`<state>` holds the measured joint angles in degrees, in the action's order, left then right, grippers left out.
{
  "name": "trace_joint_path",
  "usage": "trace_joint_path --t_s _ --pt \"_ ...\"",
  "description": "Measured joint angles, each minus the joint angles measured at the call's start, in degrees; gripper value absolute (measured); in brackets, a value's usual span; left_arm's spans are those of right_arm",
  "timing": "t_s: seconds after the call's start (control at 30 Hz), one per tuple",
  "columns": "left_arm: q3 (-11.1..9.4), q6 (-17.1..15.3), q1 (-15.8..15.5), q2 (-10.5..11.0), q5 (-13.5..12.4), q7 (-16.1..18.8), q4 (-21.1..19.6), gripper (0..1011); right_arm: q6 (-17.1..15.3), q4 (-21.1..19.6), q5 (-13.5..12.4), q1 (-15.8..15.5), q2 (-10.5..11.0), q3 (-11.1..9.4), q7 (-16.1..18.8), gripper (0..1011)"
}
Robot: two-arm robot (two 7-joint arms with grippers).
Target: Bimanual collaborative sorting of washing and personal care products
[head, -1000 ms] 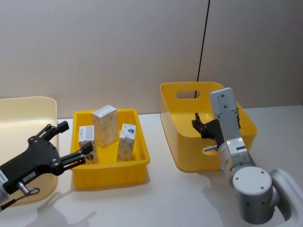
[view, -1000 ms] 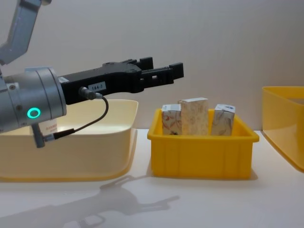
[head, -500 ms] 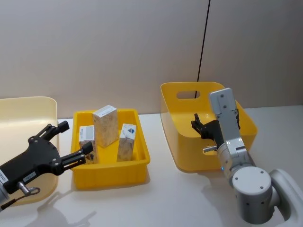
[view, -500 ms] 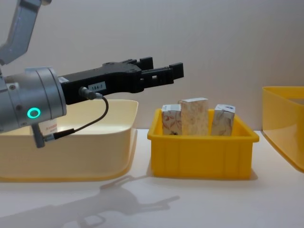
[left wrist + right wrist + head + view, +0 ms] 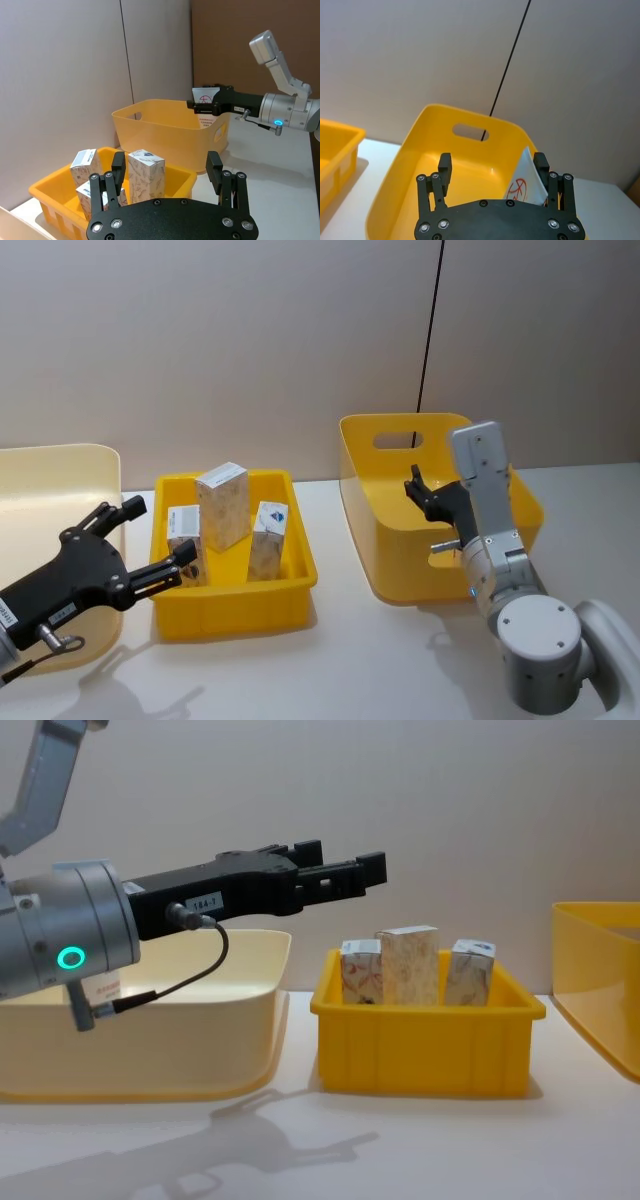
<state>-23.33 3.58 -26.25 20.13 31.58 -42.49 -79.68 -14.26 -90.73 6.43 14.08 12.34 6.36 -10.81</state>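
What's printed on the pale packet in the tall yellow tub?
A red round logo on the white packet; the right wrist view shows it best.

- White sticker [image 5: 205,904] on the black left arm [image 5: 250,888], chest view: you can read roughly "184-7"; the last digit is uncertain.
- Second white tag [image 5: 6,613] on the same arm, head view: print too small to read.
- Tube [image 5: 526,172] in the deep yellow bin [image 5: 438,114]: red round logo [image 5: 519,190], a ring with strokes inside and no legible letters. The left wrist view shows red print lines beneath it, unreadable.
- Right-hand carton [image 5: 265,543]: small dark-blue mark [image 5: 276,518] on its white top, no wording legible.
- Left-hand carton [image 5: 184,540]: white panel with dark print, illegible.
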Motion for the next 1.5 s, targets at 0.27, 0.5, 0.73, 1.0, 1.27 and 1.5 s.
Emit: trace_joint_path --t_s 0.27,0.5,0.73,1.0,1.27,1.5 --pt "0.00 0.00 0.00 0.01 0.00 0.00 0.00 1003 4.71 -1.46 -0.05 -0.91 0.00 -0.69 -0.26 1001" --pt "0.00 0.00 0.00 0.00 0.00 0.00 0.00 1003 9.73 -3.42 -0.49 -1.98 0.11 -1.46 -0.27 1001" --pt "-0.01 -0.02 0.10 0.01 -0.17 0.34 -0.14 1003 14.89 -5.69 -1.44 -3.09 0.30 -2.27 0.29 1001" --pt "-0.28 -0.42 1.36 0.19 -2.18 4.52 -1.47 1003 16.19 -6.47 -2.30 -3.67 0.51 -2.38 0.91 1001" --pt "-0.67 -1.12 3.29 0.46 -5.24 10.90 -3.52 1003 15.38 -7.31 -6.36 -5.88 1.82 -0.59 3.63 1001" --pt "-0.97 -1.60 4.70 0.66 -7.44 15.47 -5.00 1003 14.52 -8.17 -10.91 -8.37 3.25 1.40 6.63 1001"
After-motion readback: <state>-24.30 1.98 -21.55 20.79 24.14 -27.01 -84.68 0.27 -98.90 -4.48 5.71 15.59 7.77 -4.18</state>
